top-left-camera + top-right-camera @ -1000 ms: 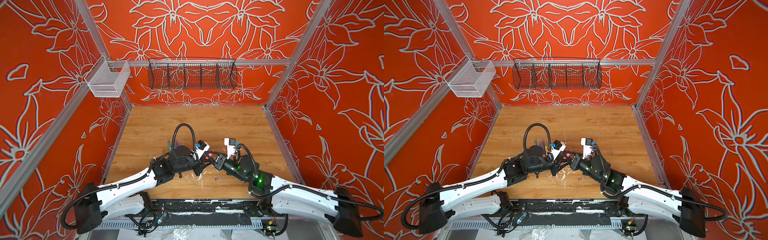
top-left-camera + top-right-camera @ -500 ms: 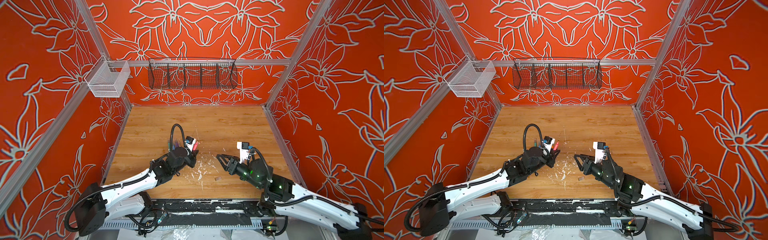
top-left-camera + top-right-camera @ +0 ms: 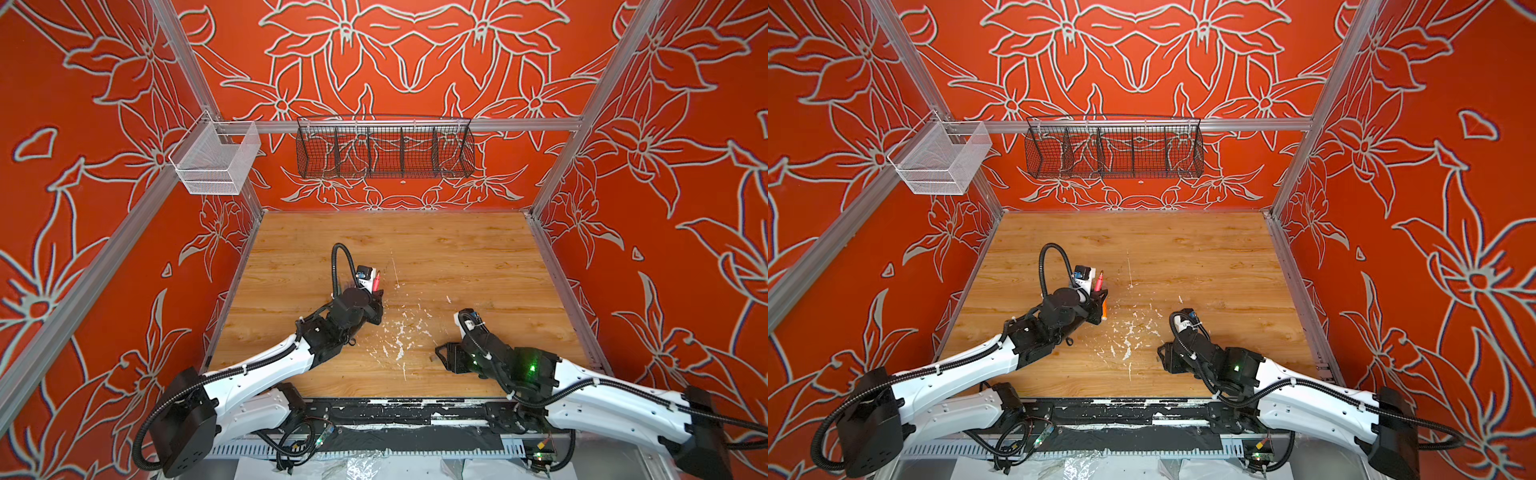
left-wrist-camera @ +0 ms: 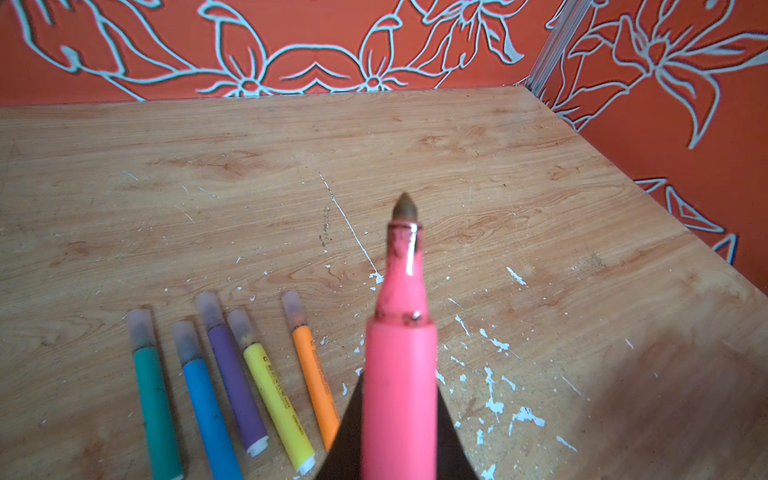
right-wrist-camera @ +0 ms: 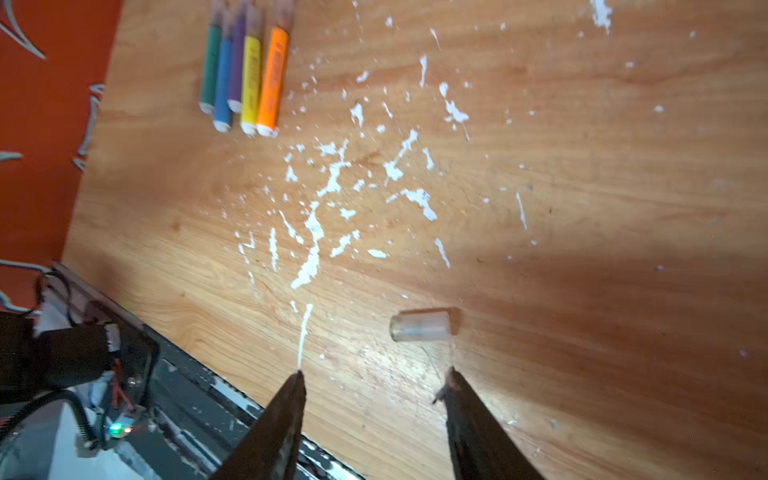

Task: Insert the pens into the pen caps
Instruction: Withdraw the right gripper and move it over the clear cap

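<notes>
The loose pen cap [image 5: 420, 327] was found lying on its side on the table [image 5: 582, 166] just ahead of the right gripper [image 5: 375, 372], long axis running across its spread, empty jaws, while the uncapped pink pen [image 4: 401, 291] was clamped in the farther-off left gripper [image 4: 399, 432].

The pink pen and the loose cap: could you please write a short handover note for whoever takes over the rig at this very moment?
Left gripper: shut on the pink pen, tip bare, held above the table.
Right gripper: open and empty, just short of the loose cap, which lies on its side on the table.
Done: green pen, blue pen, purple pen, yellow pen and orange pen lie capped, side by side, near the left gripper.
Left: pick up the loose cap and fit it on the pink pen.
</notes>
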You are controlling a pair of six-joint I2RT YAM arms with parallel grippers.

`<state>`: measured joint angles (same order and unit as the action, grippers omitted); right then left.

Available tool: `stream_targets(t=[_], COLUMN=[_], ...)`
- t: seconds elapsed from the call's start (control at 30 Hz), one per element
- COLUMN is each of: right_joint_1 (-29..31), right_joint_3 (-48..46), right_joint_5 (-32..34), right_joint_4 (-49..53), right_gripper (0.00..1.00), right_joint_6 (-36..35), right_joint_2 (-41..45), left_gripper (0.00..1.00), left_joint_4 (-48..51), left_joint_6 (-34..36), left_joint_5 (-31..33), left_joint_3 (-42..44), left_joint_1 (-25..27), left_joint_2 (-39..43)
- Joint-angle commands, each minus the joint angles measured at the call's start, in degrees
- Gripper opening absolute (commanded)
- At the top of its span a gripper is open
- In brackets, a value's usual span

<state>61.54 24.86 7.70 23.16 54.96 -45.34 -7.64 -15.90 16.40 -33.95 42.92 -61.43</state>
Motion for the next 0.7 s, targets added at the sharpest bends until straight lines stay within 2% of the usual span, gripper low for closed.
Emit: stream_targets(t=[0.0,0.5,0.67], right_joint_1=[0.42,0.39,0.41], right_joint_3=[-2.34,-2.21,-0.20], right_joint_5=[-1.77,-3.22,-2.49], right_joint_4=[-2.24,-12.61,-13.05], right_gripper=[0.58,0.60,0.60], right_joint_6=[2.25,1.87,1.15], right_joint_2=[-1.04,-15.80,-19.59], left_gripper=[0.00,0.00,0.00], left_joint_4=[-1.50,-1.02,-0.97], left_joint_6=[-0.15,-0.07,-0.08], left_joint_5=[-0.85,-0.93,-1.02], left_joint_3=[0.56,0.44,0.45], left_joint_1=[-0.03,-0.03,-0.03], left_joint_2=[2.07,2.54,2.72])
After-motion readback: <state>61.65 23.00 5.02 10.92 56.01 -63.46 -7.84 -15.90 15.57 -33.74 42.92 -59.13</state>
